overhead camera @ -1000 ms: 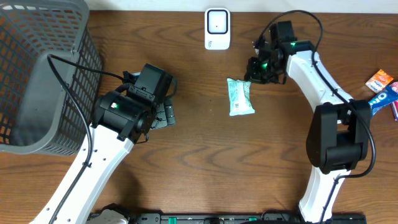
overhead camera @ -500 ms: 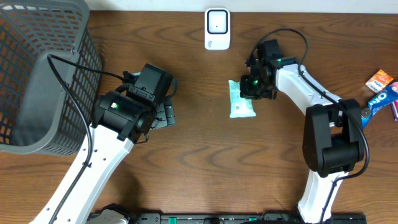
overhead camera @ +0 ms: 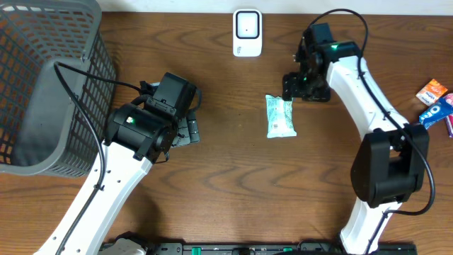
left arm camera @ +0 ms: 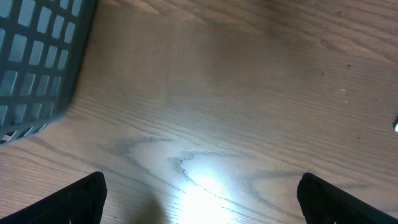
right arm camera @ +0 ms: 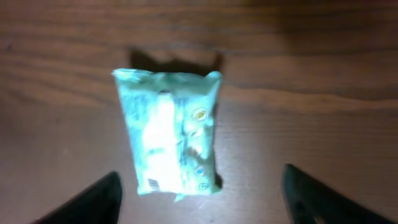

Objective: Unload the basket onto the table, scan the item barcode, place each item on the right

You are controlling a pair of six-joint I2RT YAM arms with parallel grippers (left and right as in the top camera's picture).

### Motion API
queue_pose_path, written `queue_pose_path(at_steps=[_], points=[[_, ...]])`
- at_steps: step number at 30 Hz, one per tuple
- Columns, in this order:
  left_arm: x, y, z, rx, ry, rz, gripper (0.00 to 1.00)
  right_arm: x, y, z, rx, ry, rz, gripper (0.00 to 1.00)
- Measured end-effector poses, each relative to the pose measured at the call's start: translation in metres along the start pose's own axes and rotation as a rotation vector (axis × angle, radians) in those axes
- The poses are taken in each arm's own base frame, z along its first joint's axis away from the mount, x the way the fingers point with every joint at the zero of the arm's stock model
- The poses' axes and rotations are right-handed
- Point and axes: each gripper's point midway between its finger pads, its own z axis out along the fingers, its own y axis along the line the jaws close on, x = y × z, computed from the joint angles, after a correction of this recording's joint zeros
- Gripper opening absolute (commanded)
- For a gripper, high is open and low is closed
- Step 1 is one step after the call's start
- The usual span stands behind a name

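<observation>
Packet [overhead camera: 279,117] is lying flat on the table [overhead camera: 233,184], a little right of the middle and toward the far edge, its long side running from far to near. Nothing is holding it.

Starting at the left, you are seeing the grey basket [overhead camera: 92,42] sitting in the far left corner. Just right of it, your left gripper [left arm camera: 199,186] is hovering over bare wood with its fingers [left arm camera: 84,196] standing wide apart and nothing between them; a corner of the basket is showing at the upper left of its wrist view.

At the middle of the far edge the white scanner [overhead camera: 247,32] is lying, well apart from the packet, which is sitting nearer to you and slightly to the right of it.

Your right gripper [overhead camera: 303,92] is hanging just beside the packet's far right corner. In its wrist view the two fingers [right arm camera: 102,196] are spread wide, one on each side of the pale green packet, and neither is touching it. Small print is showing on the wrapper, and you can make out a barcode through the blur.

At the right edge, an orange pack [overhead camera: 432,91] and a blue pack [overhead camera: 435,110] are lying near each other.
</observation>
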Motion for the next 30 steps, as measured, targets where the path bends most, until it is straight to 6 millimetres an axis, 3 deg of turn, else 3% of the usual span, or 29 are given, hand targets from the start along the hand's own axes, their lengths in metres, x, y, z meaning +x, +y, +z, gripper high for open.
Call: queue_pose_path(at_steps=[4, 10, 20, 25, 28, 30], points=[[0.000, 0.000, 0.000, 0.000, 0.000, 0.000, 0.98, -0.001, -0.019, 0.015, -0.038, -0.010, 0.049, 0.89], [0.000, 0.000, 0.000, 0.000, 0.000, 0.000, 0.98, -0.009, -0.032, 0.033, -0.269, -0.072, 0.100, 0.81], [0.000, 0.000, 0.000, 0.000, 0.000, 0.000, 0.98, 0.020, -0.013, 0.059, -0.507, -0.058, 0.106, 0.81], [0.000, 0.000, 0.000, 0.000, 0.000, 0.000, 0.98, 0.019, 0.001, 0.063, -0.558, -0.097, 0.080, 0.69], [0.000, 0.000, 0.000, 0.000, 0.000, 0.000, 0.98, 0.021, 0.007, 0.066, -0.571, -0.107, 0.079, 0.54], [0.000, 0.000, 0.000, 0.000, 0.000, 0.000, 0.98, 0.024, 0.010, 0.069, -0.579, -0.100, 0.087, 0.50]])
